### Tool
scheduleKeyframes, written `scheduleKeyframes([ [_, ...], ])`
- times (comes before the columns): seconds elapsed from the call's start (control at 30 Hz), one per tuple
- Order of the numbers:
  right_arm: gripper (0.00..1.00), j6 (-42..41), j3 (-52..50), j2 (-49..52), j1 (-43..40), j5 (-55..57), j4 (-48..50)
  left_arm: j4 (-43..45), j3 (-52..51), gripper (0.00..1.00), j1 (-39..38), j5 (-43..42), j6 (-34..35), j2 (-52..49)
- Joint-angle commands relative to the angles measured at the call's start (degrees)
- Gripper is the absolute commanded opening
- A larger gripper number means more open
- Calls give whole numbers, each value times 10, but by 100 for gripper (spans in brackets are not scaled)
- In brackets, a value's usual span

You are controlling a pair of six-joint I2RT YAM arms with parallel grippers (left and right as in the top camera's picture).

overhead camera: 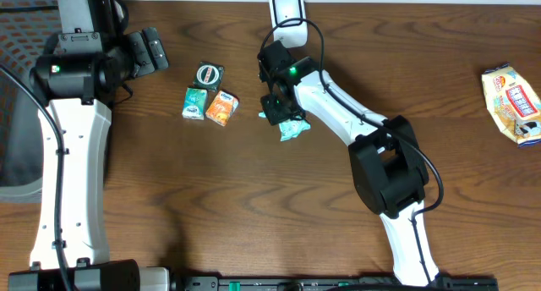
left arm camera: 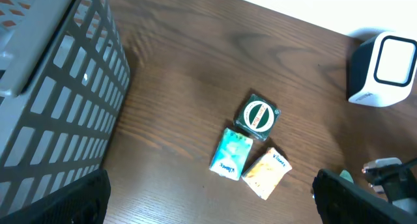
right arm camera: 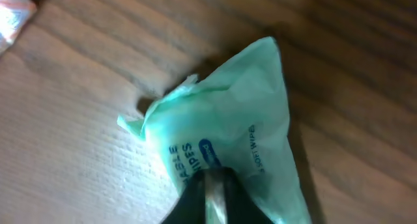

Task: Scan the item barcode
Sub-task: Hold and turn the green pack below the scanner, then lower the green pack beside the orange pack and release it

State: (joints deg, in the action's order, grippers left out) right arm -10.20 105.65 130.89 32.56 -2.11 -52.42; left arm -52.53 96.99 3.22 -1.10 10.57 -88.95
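The right gripper [overhead camera: 279,118], jaws drawn narrow, pinches the near edge of a pale green wipes packet [overhead camera: 294,130] that lies on the bench [overhead camera: 169,206]. The white scanner [overhead camera: 287,16] stands close beyond it at the far edge. Seen from the right wrist, the packet's long axis runs away from the fingers toward its crumpled tip, and its blue print reads "ABLE WIPES" and "SOFT WIPE"; no barcode shows on this face. The right arm is by far the nearer. The left gripper [overhead camera: 152,52] hangs wide and empty beside a grey basket [left arm camera: 52,87], above three small packets [overhead camera: 209,92] whose labels are too small to read.
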Motion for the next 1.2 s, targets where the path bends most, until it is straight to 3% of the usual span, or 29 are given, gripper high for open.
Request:
scheduleKeyframes([
  [0.0,18,-4,14,-52,-2,67,-17,-2,-2,98,0,7,5,-3],
  [0.13,29,-4,14,-89,-7,112,-20,-2,-2,98,0,7,5,-3],
  [0.3,31,18,11,-91,-11,70,-18,-2,-2,98,0,7,5,-3],
  [0.57,46,51,0,-82,6,52,-17,-2,-2,98,0,7,5,-3],
  [0.77,49,90,-1,-78,20,42,-18,-2,-2,98,0,7,5,-3],
  [1.0,61,108,-5,-55,57,125,-27,-2,-2,98,0,7,5,-3],
  [1.17,63,111,-5,-22,93,218,-34,-2,-2,98,0,7,5,-3],
])
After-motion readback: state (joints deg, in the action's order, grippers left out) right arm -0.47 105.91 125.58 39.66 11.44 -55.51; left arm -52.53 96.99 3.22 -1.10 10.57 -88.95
